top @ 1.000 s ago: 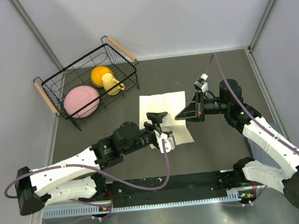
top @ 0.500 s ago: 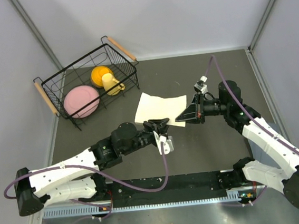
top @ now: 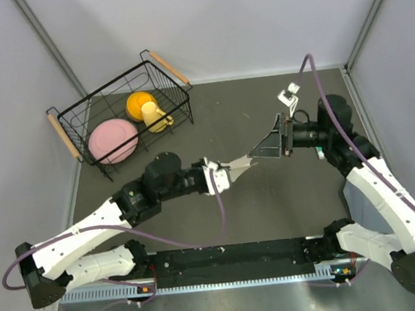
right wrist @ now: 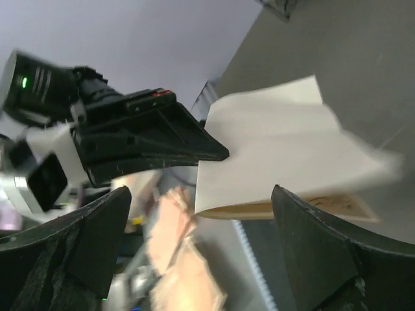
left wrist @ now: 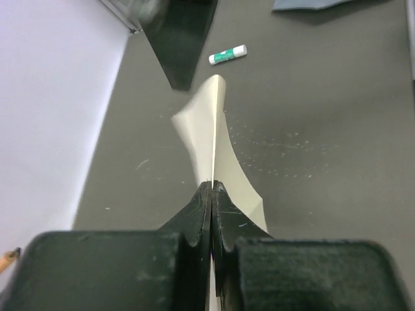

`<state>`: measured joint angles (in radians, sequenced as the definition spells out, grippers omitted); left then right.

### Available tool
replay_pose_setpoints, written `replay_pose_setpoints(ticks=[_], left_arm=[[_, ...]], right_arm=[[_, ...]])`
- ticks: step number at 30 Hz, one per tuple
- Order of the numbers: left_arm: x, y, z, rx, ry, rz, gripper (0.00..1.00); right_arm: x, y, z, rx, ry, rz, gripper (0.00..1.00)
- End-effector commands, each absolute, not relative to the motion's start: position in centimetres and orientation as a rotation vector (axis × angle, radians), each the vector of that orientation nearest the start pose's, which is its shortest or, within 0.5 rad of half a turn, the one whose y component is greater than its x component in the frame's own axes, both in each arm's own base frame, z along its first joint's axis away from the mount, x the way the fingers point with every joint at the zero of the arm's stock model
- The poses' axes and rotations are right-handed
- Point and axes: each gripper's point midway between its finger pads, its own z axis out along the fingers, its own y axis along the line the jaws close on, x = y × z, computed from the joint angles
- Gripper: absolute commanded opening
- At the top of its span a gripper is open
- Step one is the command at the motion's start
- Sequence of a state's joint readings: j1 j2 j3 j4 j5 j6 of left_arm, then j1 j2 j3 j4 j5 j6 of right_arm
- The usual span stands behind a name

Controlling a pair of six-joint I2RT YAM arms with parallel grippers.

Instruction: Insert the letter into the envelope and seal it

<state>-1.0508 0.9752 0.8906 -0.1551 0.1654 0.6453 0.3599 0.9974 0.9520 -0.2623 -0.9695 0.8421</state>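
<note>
The letter, a pale cream sheet, hangs on edge above the table with my left gripper shut on its near edge. From above, the letter is a thin sliver running from the left gripper toward the right gripper. In the right wrist view the letter hangs in front of the open right gripper. Neither finger touches it, and the left arm's black fingers pinch its edge. A blue-grey corner of the envelope lies flat at the top edge of the left wrist view.
A black wire basket holding a pink plate and a yellow cup stands at the back left. A white-and-green glue stick lies on the dark table beyond the letter. Grey walls close in the back and both sides.
My left gripper shut on the letter and turned it on edge. The right gripper opened, let the letter go and drew back to the right.
</note>
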Motion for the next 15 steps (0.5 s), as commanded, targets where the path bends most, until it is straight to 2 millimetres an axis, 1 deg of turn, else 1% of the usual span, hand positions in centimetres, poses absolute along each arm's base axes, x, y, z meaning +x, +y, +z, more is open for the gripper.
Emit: replay_pose_setpoints(ticks=[1,2,3,4,6,7,8,9,11,12,13,14,15], left_arm=[[15.3,-30.5,31.6,1.373,1.241,-0.796,0.0],[14.3,-30.6,31.9,1.395,1.238,-0.88,0.0],[13.8,-30.7,32.4,1.401,1.255,-0.946,0.0],[13.8,-30.5,32.7,1.398,1.26,-0.979,0.0],[12.8,-30.7,33.4,1.415,1.239,-1.061,0.0],[12.6,-30.8,33.5,1.42,1.231,-1.08,0.0],[12.3,-30.9,33.7,1.427,1.223,-1.099,0.0],[12.4,-31.1,33.9,1.421,1.238,-1.112,0.0],[12.3,-31.3,33.9,1.427,1.261,-1.133,0.0],[12.3,-31.5,34.1,1.437,1.254,-1.144,0.0],[12.0,-31.6,34.0,1.446,1.252,-1.16,0.0],[12.1,-31.6,34.1,1.444,1.255,-1.163,0.0],[12.1,-31.8,34.0,1.441,1.265,-1.173,0.0]], right_arm=[[16.9,21.6,35.8,-0.828,1.672,1.236,0.93],[16.4,21.4,36.1,-0.881,1.617,1.195,0.96],[16.0,21.2,36.2,-0.984,1.523,1.124,0.96],[14.6,21.0,36.5,-1.055,1.445,1.111,0.96],[14.6,21.2,36.3,-1.117,1.387,1.032,0.96],[14.3,21.2,35.4,-1.143,1.411,1.021,0.95],[14.2,21.5,35.4,-1.176,1.398,1.0,0.95],[13.7,22.0,35.8,-1.226,1.354,0.98,0.95],[13.6,22.4,36.0,-1.256,1.336,0.937,0.92],[13.0,23.0,36.3,-1.295,1.294,0.933,0.91],[13.6,23.0,36.3,-1.283,1.305,0.887,0.88],[13.8,23.3,36.1,-1.291,1.314,0.875,0.86],[14.1,23.4,36.3,-1.289,1.315,0.854,0.83]])
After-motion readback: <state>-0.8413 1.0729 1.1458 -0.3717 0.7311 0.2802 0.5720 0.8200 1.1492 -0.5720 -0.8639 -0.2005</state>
